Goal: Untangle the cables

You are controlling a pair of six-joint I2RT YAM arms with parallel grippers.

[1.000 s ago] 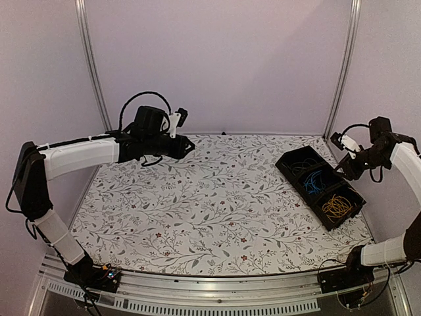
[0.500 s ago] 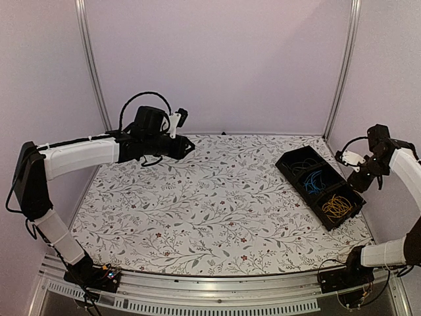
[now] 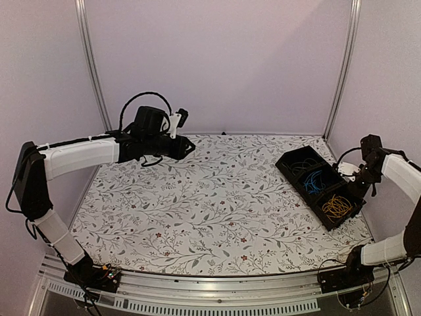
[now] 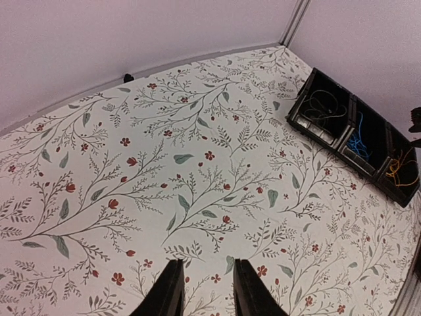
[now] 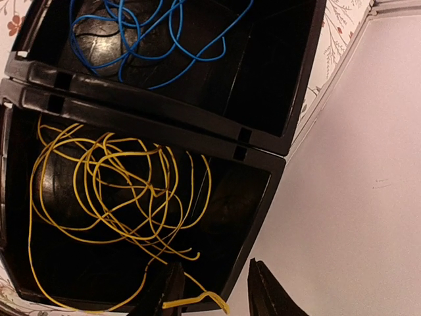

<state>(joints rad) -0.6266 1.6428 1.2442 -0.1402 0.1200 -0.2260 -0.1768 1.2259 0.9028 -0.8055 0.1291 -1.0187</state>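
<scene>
right gripper (image 5: 212,295): over the last second it dropped from high beside the bin (image 5: 151,125) to just over the end cell. jaws spread, nothing pinched.
yellow cables (image 5: 118,191): loose coil in that cell, ahead and to the left of the right jaws, with one end lying between them.
blue cables (image 5: 145,33): next cell, farther ahead of those jaws, not touching the yellow.
left gripper (image 4: 209,293): unmoved. jaws spread and empty over the cloth (image 4: 197,164), bin well ahead to their right.
note: i read the descent as the start of a reach into the yellow coil.

Plain lilac walls (image 3: 217,59), metal corner posts (image 3: 93,66), floral-patterned tablecloth (image 3: 210,204), aluminium front rail (image 3: 217,289)
</scene>
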